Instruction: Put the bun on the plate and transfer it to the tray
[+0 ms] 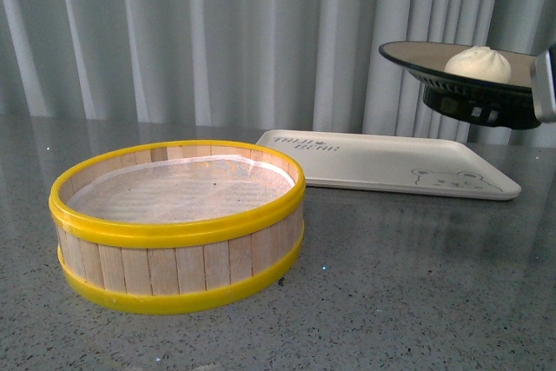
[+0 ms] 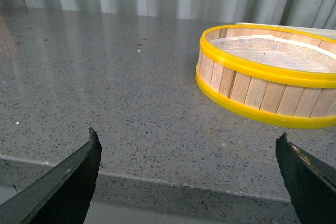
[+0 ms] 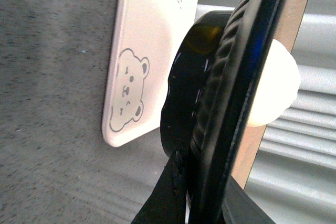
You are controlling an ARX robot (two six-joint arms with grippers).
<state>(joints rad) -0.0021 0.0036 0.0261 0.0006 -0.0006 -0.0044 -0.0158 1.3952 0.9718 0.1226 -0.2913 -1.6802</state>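
The bun point(image 1: 478, 64) sits on the plate point(image 1: 408, 49), a little right of the plate's middle. The plate is held up in the air at the far right of the scene, clearly higher than the tray point(image 1: 382, 162) and not touching it. From the front view it hangs about level, in line with the right end of the tray, but I cannot tell if it is exactly over it.

The right claw point(image 1: 546, 84) holds the plate at its right edge. In the right wrist view its dark fingers point(image 3: 168, 192) are closed on the black rim, one on each side, and the bun point(image 3: 275, 90) shows white behind the rim.

The tray lies flat on the grey speckled table point(image 1: 391, 301), with a bear drawing at its right end. The wooden basket point(image 1: 178, 223) with yellow rings stands nearer and to the left, with a white cloth inside.

The left claw point(image 2: 188, 135) is open wide, holding nothing, low over the near table edge, to the left of the basket.
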